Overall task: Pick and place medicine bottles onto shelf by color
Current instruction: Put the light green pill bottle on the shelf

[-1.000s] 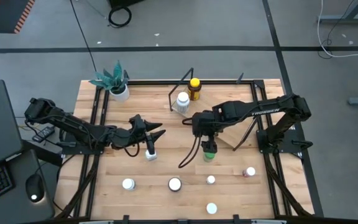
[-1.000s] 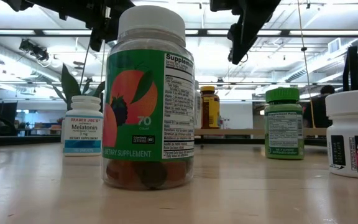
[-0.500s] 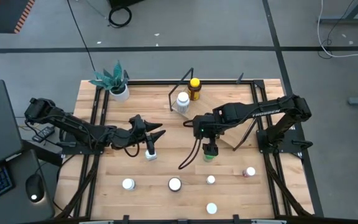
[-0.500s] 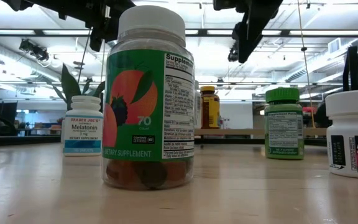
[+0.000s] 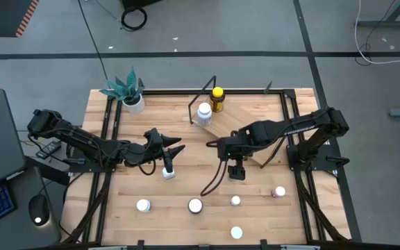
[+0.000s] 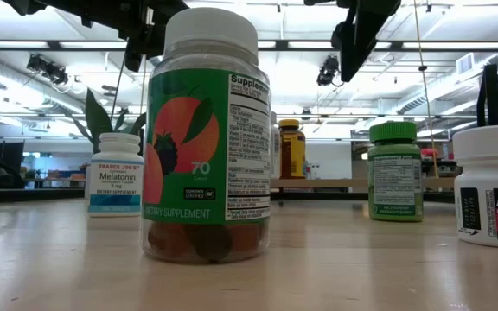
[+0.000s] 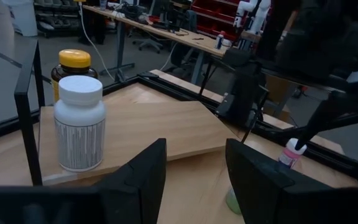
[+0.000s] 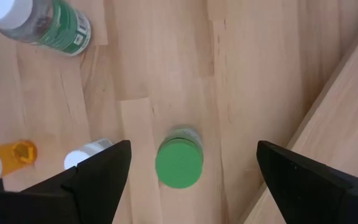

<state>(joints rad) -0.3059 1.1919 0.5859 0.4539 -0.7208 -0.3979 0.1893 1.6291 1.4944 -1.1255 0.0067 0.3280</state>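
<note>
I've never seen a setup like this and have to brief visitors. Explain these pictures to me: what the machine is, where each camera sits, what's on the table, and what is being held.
The machine is two dark robot arms at a wooden table. One camera looks straight down, one sits at table height, and one rides on each wrist.

From above, the left gripper waits beside a white bottle, apart from it. The right gripper hangs with its fingers wide open directly over the green-capped bottle, as its wrist camera shows. Neither holds anything.

At the back, a tilted wooden shelf in a black wire frame carries a white-capped bottle and an amber yellow-capped bottle. A potted plant stands in the far corner. More small bottles stand along the near edge, including a pinkish one. The table-height camera sits right behind a gummy bottle.
</note>
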